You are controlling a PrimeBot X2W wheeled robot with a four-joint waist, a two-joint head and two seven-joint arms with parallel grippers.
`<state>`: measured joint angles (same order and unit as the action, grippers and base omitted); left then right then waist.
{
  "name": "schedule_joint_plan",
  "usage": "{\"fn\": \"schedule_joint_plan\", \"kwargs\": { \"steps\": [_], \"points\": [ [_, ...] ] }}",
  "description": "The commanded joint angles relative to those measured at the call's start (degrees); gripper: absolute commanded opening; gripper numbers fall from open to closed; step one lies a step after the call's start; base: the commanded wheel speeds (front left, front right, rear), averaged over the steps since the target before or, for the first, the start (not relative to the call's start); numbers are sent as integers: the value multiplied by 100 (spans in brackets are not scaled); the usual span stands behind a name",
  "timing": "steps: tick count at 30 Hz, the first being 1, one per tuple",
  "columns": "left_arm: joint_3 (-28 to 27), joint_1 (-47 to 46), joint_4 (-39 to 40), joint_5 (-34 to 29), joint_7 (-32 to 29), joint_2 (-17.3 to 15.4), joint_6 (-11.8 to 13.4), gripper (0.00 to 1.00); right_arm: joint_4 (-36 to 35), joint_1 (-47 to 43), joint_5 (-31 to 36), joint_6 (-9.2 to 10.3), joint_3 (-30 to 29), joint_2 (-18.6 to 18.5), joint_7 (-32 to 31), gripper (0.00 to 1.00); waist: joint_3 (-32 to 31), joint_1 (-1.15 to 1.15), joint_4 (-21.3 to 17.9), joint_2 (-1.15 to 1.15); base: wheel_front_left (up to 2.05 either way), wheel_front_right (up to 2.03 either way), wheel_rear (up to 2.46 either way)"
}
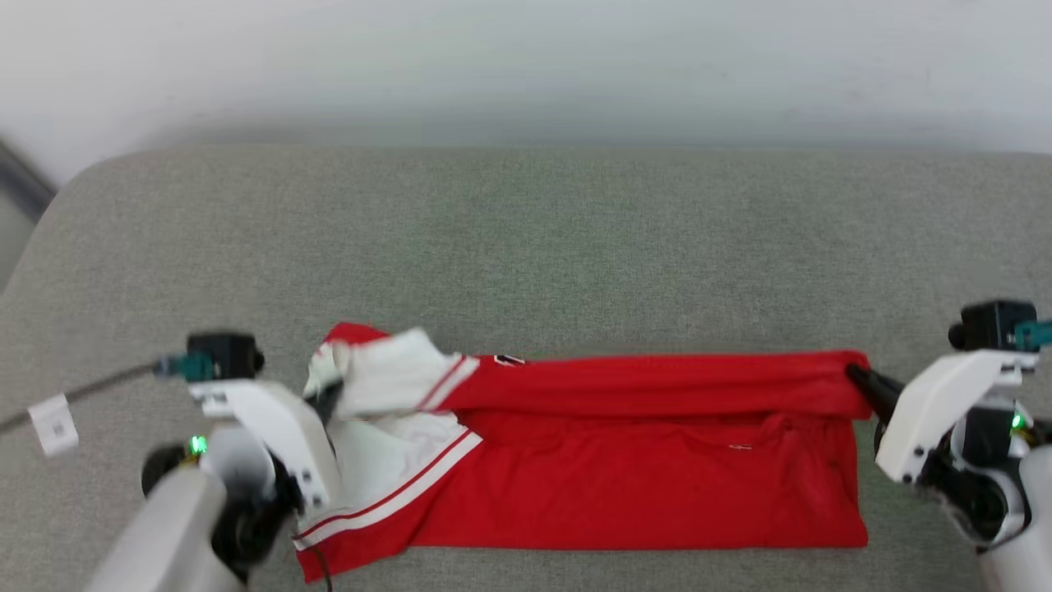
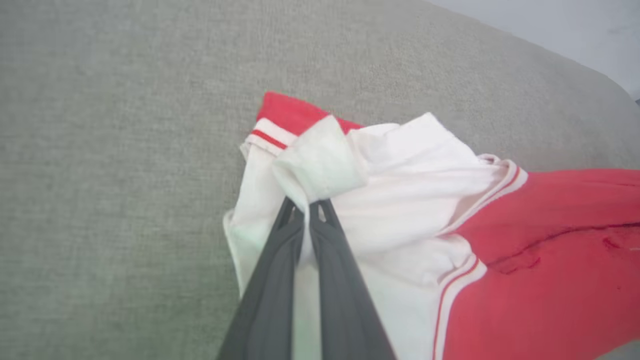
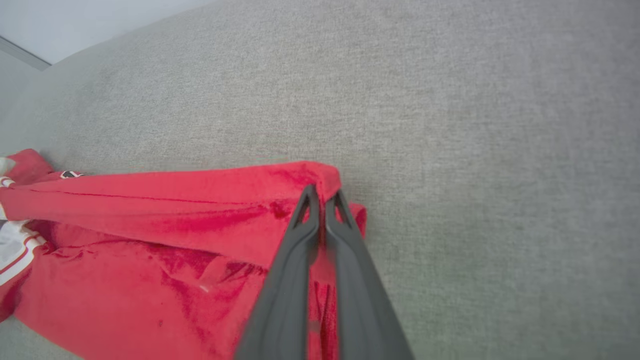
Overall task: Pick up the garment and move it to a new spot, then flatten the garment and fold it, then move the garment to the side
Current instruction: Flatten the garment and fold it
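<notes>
The garment (image 1: 625, 460), a bright red T-shirt with white sleeves and striped trim, lies stretched sideways across the grey cushion, its far edge raised into a taut ridge. My left gripper (image 1: 327, 401) is shut on the garment's bunched white sleeve (image 2: 320, 165) at the left end. My right gripper (image 1: 855, 374) is shut on the garment's red far-right corner (image 3: 320, 177). The near half of the shirt (image 3: 125, 295) rests flat on the cushion between the two arms.
The grey fabric cushion (image 1: 526, 238) runs from the garment back to a pale wall (image 1: 526, 57). Its rounded corner shows at the left (image 1: 74, 185). A cable with a white tag (image 1: 53, 423) trails from my left wrist.
</notes>
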<state>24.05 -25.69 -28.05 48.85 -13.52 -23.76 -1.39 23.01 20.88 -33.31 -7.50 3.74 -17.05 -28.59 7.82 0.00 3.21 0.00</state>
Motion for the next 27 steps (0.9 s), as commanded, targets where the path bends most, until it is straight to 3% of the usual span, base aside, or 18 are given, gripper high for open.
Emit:
{"fn": "schedule_joint_plan", "kwargs": {
  "steps": [1,6,7,8,9,10,19,27],
  "points": [
    [33,384,156,21,45,1,119,0,-19,-260,-42,2,-75,58,203,0,-55,0,2,0,0,0,0],
    [79,1198,421,226,22,163,352,0,43,-785,-76,1,-140,203,707,0,-120,0,-20,0,0,0,0],
    [85,1327,425,261,22,203,382,6,44,-850,-72,2,-149,221,836,15,-138,0,-31,0,0,0,0],
    [102,1452,427,275,20,235,418,39,67,-959,-82,2,-139,245,911,48,-162,0,-41,0,0,0,0],
    [85,1544,432,311,56,272,455,90,78,-1052,-79,2,-108,266,989,100,-182,0,-52,0,0,0,0],
    [74,1619,432,326,100,298,484,100,65,-1122,-60,2,-78,282,1085,100,-209,0,-68,0,0,0,0],
    [-83,1842,909,-187,1298,269,806,100,-602,-1740,168,2,-52,213,1538,100,-542,0,-211,0,0,0,0],
    [-126,1814,1676,-727,2224,296,1106,100,-1539,-2048,277,2,-724,107,591,100,-752,0,-268,0,0,0,0]
  ]
}}
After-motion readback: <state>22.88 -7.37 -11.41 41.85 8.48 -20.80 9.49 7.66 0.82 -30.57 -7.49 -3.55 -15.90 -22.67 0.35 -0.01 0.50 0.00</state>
